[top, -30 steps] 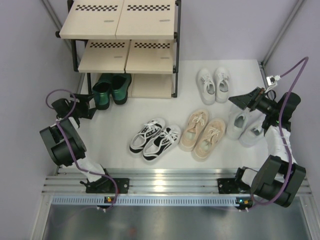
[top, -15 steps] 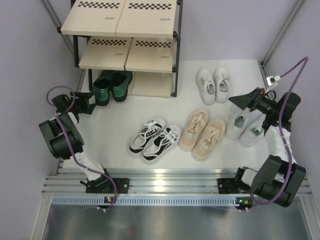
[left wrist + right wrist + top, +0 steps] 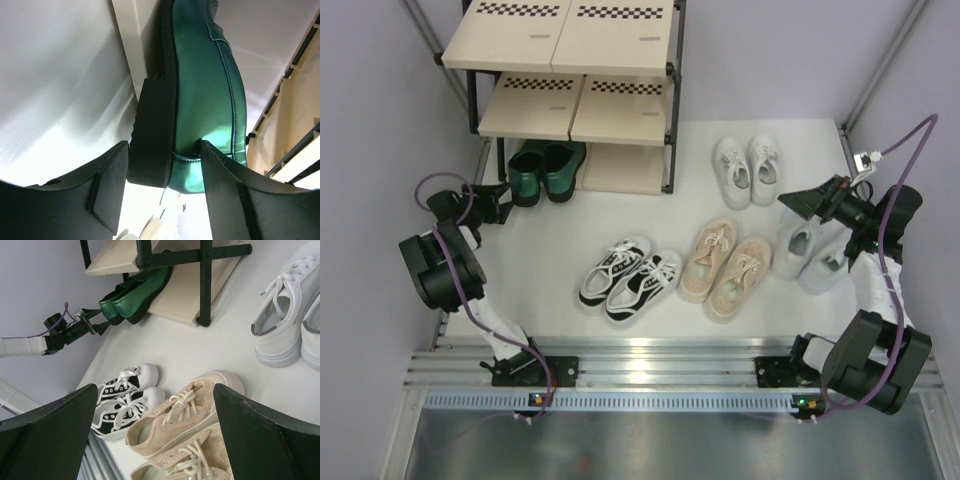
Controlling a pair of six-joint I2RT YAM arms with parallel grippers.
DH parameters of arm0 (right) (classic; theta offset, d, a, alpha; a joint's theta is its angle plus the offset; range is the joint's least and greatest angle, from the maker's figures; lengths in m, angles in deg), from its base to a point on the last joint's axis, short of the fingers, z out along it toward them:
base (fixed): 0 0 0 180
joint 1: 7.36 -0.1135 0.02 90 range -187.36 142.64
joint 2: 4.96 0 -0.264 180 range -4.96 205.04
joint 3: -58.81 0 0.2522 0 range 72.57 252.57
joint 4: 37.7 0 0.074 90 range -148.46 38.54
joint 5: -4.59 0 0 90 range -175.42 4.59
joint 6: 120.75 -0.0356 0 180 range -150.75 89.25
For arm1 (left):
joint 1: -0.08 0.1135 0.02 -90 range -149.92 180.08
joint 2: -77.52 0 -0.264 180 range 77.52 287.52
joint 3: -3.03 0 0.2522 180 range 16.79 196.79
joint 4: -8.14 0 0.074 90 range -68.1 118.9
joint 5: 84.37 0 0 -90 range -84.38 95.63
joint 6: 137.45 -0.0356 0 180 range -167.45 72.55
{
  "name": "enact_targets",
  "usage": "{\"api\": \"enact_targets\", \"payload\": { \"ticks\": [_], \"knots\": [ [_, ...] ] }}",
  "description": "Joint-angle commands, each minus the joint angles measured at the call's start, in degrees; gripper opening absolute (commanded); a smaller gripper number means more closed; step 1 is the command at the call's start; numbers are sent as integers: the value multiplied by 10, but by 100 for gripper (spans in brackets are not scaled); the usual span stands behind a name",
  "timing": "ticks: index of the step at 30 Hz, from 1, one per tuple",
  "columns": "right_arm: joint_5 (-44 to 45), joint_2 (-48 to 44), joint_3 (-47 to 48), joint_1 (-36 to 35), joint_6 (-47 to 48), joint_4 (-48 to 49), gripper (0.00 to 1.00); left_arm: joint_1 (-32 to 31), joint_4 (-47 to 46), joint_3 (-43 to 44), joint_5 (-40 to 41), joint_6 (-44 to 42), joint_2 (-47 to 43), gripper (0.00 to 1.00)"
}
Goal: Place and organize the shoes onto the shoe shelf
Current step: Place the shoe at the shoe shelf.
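Surface: You are working on a white tabletop (image 3: 540,250) closed in by pale lilac walls (image 3: 370,120), with a ribbed aluminium rail (image 3: 660,360) along the near edge.
Rack: The three-tier shoe shelf with a black metal frame and beige checker-edged boards (image 3: 570,40) stands at the far left of the table.
Green pair: The glossy dark green shoes (image 3: 545,168) sit side by side on the left half of the lowest tier, toes in, heels poking out at the front.
Loose pairs: The black-and-white laced sneakers (image 3: 628,278) lie mid-table. The beige laced sneakers (image 3: 725,268) are just to their right. The small white sneakers (image 3: 747,168) lie farther back, and the larger pale grey-white sneakers (image 3: 810,252) are at the right.
In the way: The rack's black front-left post (image 3: 473,105) stands just beside the green pair.
Left arm: It is folded at the table's left edge with the wrist low. Your left gripper (image 3: 503,197) is beside one green shoe's heel, its fingers (image 3: 107,190) close against the outer side. You cannot tell whether they are clamping it.
Right arm: It is raised at the right. Your right gripper (image 3: 798,200) hovers over the larger pair, fingers spread wide and holding nothing.
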Motion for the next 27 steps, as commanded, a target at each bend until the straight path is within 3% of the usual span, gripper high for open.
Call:
{"api": "enact_targets", "payload": {
  "ticks": [1,16,27],
  "knots": [
    [0,-4,4,11,20,15,99,-12,-58,7,-5,-10,10,4],
    [0,-3,4,11,23,12,100,-42,-45,33,56,-42,16,51],
    [-2,-12,3,12,26,10,100,-35,115,52,108,-179,-51,65]
  ]
}}
